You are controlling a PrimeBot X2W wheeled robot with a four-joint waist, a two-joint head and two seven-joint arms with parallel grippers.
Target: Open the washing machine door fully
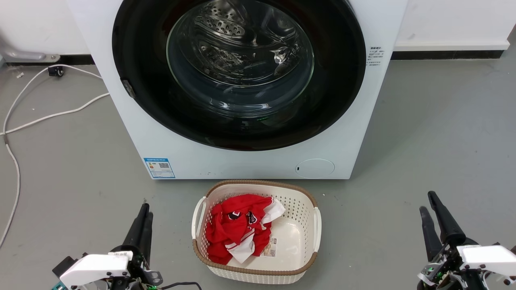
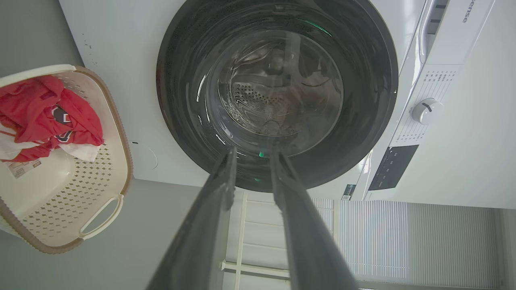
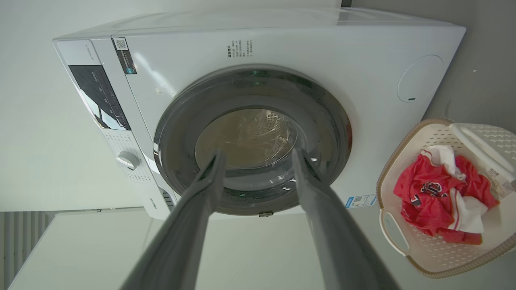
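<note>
The washing machine (image 1: 242,163) is a white front-loader standing straight ahead of me. Its washing machine door (image 1: 242,72) is a glossy black disc with a clear glass bowl, lying flat against the front, closed; the steel drum shows through the glass. A small grey catch (image 1: 128,88) sits on the door's left edge. My left gripper (image 1: 145,207) hovers low at the lower left, well short of the machine, open a little and empty. My right gripper (image 1: 427,201) is at the lower right, open wider and empty. The left wrist view frames the door (image 2: 278,92) past the left gripper (image 2: 254,151); the right wrist view frames the door (image 3: 252,139) past the right gripper (image 3: 258,155).
A white laundry basket (image 1: 258,183) with a brown rim holds red and white clothes (image 1: 238,229) on the grey floor directly before the machine, between my grippers. A white cable (image 1: 40,117) trails over the floor at the left. The control knob (image 2: 426,110) sits on the top panel.
</note>
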